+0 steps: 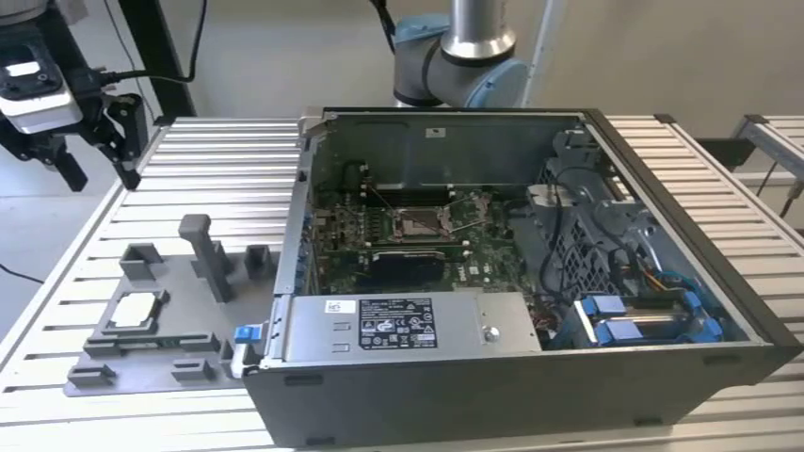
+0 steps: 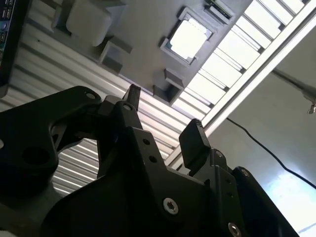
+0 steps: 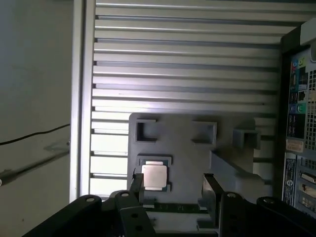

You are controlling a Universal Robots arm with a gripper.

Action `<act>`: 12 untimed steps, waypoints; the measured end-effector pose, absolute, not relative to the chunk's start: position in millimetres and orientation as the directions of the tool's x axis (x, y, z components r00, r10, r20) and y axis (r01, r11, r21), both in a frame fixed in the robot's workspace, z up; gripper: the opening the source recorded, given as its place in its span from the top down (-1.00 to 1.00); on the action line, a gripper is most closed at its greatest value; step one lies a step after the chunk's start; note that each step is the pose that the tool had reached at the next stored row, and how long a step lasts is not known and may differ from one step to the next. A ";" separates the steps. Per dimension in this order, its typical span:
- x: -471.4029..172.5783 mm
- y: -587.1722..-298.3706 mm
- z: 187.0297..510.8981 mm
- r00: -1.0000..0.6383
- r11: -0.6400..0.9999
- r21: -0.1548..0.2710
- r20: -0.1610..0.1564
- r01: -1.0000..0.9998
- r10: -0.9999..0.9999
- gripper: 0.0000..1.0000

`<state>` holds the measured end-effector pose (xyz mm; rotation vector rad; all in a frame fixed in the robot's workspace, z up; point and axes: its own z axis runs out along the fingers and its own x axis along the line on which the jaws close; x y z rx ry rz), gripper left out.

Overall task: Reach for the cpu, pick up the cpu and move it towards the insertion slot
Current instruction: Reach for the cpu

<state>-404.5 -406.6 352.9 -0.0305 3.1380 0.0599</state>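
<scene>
The pincer (image 3: 173, 186) hung spread, empty, well above the cpu (image 3: 154, 176). It looked light, stiff, fragile, best gripped by opposite edges.

The chip (image 1: 136, 313) lies open from above, ringed by low grey blocks (image 1: 141, 262), with a tall post (image 1: 201, 247) near. The case wall (image 1: 299, 207) stands between it and the socket (image 1: 415, 223), itself open from above.

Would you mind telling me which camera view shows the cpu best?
The first wrist view: the cpu faces the camera nearly square-on, seated in its grey fixture pocket. In the second wrist view the cpu is an oblique bright white square; in the exterior view the cpu lies far off, at that view's left.
</scene>
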 end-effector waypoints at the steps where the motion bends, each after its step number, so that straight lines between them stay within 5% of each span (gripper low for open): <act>1: -405.1 -406.7 351.3 -1.000 0.999 0.038 -0.004 -0.019 -0.019 -1.00; 12: -409.7 -406.8 338.3 -1.000 0.999 0.038 -0.004 -0.019 -0.019 -1.00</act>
